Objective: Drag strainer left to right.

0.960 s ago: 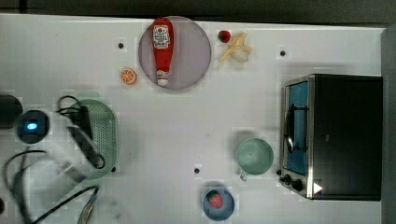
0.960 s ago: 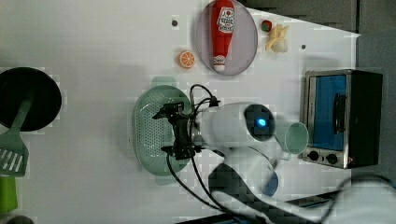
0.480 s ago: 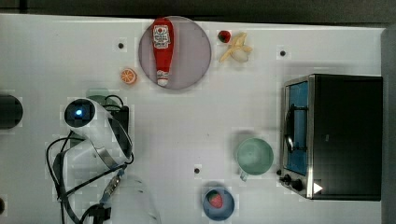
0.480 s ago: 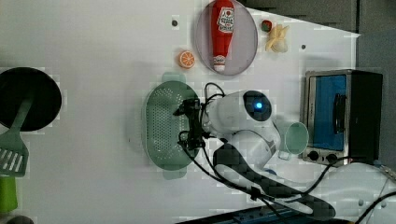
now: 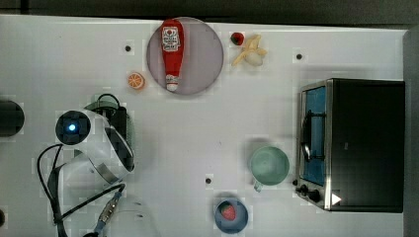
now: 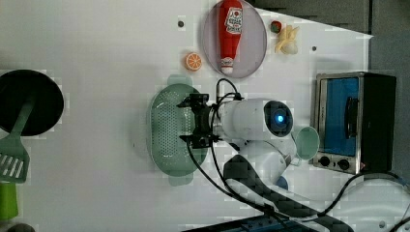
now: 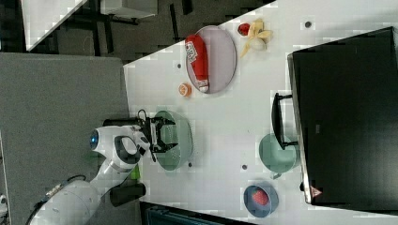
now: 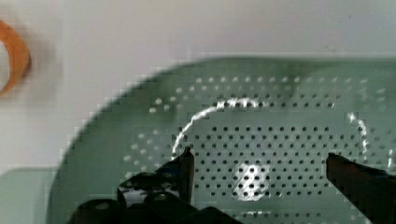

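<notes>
While the white tabletop [image 6: 96, 48] spans most of the left view, the strainer [image 6: 169, 128] lies at centre frame; the gripper [image 8: 259, 163] hangs above its perforated bottom, fingers spread, grasping nothing. A toaster oven [image 6: 355, 123] stands at right, dark floor [image 7: 61, 93] beyond.

Gripper [image 8: 258, 163] jaws stand wide apart above the perforated bottom of the mint-green strainer [image 8: 280, 112]. An orange slice [image 8: 11, 63] lies on the white table [image 8: 163, 28] beyond the strainer's rim.
</notes>
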